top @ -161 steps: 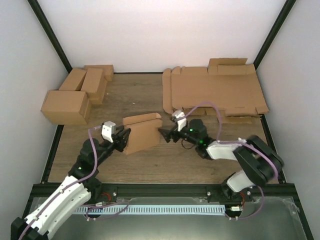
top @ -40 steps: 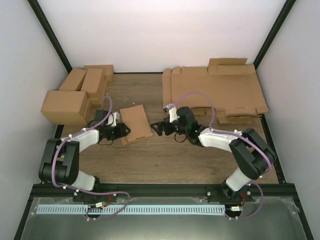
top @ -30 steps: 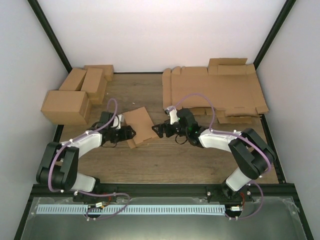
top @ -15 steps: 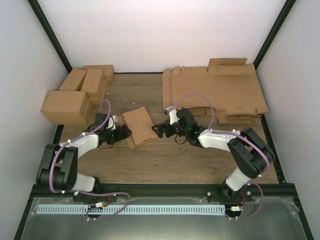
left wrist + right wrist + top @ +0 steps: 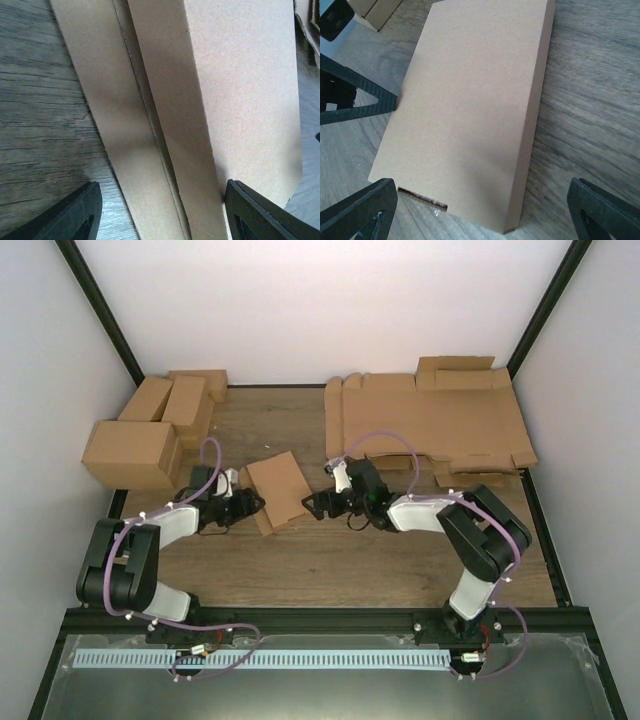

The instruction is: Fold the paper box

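The left gripper [image 5: 250,506] is standing wide and holding nothing. In its wrist view one finger [image 5: 70,212] is hovering over the bare table [image 5: 35,100], apart from the cardboard, while the other finger [image 5: 260,215] is sitting right against the near corner of the paper box [image 5: 240,85]. Between the two fingers a flat cardboard strip [image 5: 105,115] is lying along the box's side wall, untouched by the outer finger. The right gripper [image 5: 312,506] is spread as wide as it goes, its fingers [image 5: 355,210] framing the view with nothing between them. The paper box [image 5: 475,110] is lying just ahead of it, flat on the wood and clear of both fingertips. From above, the box [image 5: 278,490] is lying between the two grippers, turned at a slant, with the left one touching its left edge and the right one just beside its right edge. The box's top panel is lying shut, so its inside is hidden; only a narrow slot is showing at the end nearest the right gripper. Beyond the left gripper a group of finished boxes [image 5: 150,435] is sitting — close together — and beyond the right gripper a pile of flat sheets [image 5: 430,425] is lying.
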{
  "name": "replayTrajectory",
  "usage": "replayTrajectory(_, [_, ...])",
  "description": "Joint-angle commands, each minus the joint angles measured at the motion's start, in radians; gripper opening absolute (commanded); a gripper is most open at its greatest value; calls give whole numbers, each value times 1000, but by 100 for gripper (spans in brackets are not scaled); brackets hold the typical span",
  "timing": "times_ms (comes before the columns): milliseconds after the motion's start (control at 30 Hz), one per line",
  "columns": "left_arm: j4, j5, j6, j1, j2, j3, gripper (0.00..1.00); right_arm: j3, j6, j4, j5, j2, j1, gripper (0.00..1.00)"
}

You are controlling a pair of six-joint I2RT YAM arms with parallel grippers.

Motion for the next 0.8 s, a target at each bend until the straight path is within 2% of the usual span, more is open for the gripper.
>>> replayTrajectory(0, [16,16,-11,6,25,-16,68,90,-1,-16,-24,59,-3,95])
replayTrajectory(167, [13,16,-8,7,27,-14,66,122,15,-23,-49,98,-3,90])
replayTrajectory(333, [7,13,-1,10,21,-13,65,109,-16,-3,-34,92,-2,91])
replayTrajectory(567, [-33,-29,29,16,-13,-7,65,9,-272,297,68,107,48,97])
replayTrajectory(767, [-44,-24,55,38,0,1,65,114,-477,311,55,240,113,100])
